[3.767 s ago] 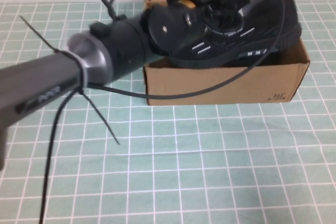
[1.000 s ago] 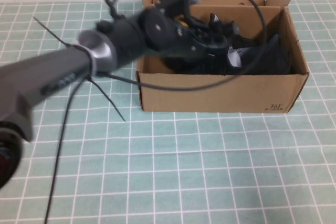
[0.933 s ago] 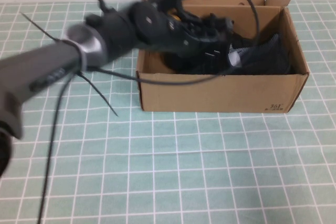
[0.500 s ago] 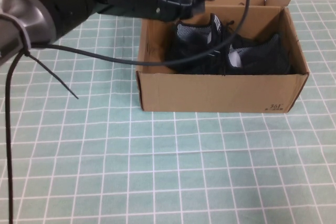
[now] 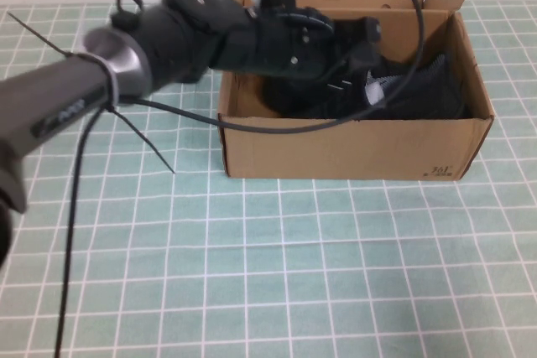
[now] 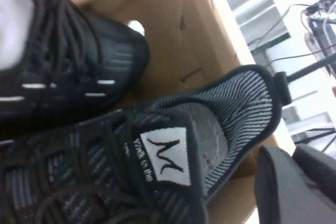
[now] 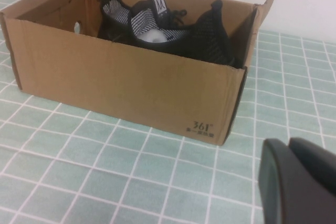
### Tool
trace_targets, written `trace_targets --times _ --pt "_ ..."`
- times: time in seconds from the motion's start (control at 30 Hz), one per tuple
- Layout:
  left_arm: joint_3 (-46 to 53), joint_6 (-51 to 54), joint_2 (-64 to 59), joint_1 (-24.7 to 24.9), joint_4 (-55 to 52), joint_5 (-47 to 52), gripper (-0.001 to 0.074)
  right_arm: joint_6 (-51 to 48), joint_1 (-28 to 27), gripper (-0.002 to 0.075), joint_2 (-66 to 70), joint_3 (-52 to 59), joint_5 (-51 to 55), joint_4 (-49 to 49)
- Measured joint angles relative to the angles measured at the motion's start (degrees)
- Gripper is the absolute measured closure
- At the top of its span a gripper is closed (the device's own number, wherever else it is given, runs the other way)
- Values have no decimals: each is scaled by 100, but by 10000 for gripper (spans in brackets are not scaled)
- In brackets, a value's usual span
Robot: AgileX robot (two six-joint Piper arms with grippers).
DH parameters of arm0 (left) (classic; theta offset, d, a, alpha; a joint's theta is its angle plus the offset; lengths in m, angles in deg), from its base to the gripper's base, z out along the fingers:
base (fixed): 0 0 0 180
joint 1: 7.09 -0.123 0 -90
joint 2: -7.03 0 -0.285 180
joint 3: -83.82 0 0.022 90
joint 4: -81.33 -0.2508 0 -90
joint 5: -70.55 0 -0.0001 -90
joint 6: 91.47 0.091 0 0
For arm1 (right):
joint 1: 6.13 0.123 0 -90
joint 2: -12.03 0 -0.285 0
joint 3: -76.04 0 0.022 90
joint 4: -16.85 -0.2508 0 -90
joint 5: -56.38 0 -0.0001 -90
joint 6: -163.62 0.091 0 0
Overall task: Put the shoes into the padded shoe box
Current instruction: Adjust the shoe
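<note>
The rectangular brown corrugated cardboard shoe box (image 5: 352, 148) stands near the far edge of the bench (image 5: 294, 266), right of its middle, on a pale green mat ruled with a white grid. Its flaps stand open, a small dark print marks the front right corner, and a round hole shows in its end wall in the right wrist view.

Both black knit sneakers (image 5: 403, 94) lie inside the box, side by side and touching. The left wrist view shows ribbed, striped grey lining in the nearer shoe's collar, a white woven tongue label, black laces and short white dashes on the other shoe's side, which has white paper stuffing in its opening.

The left hand (image 5: 365, 35) reaches in over the box's left end wall from the bench's left side, low above the shoes at the box's middle; the bulky dark wrist and a looping black cable cover it (whether its fingers are parted cannot be told, since only one dark finger (image 6: 286, 192) shows at the collar's edge).

The right hand (image 7: 299, 182) sits low by the bench's near right, well apart from the box; it is closed and empty.
</note>
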Motion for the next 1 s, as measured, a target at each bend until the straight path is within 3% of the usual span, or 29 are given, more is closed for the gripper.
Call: trace_targets --times 0.2,0.37,0.6,1.0 --pt "-253 209 -517 36 203 161 709 0 0 733 0 0 0 0" --pt "-406 -268 -985 36 -73 386 710 0 0 733 0 0 0 0" --pt "-518 -295 -1003 -35 -141 697 713 0 0 733 0 0 0 0" --pt "-1217 666 420 -183 -796 1588 732 0 0 733 0 0 0 0"
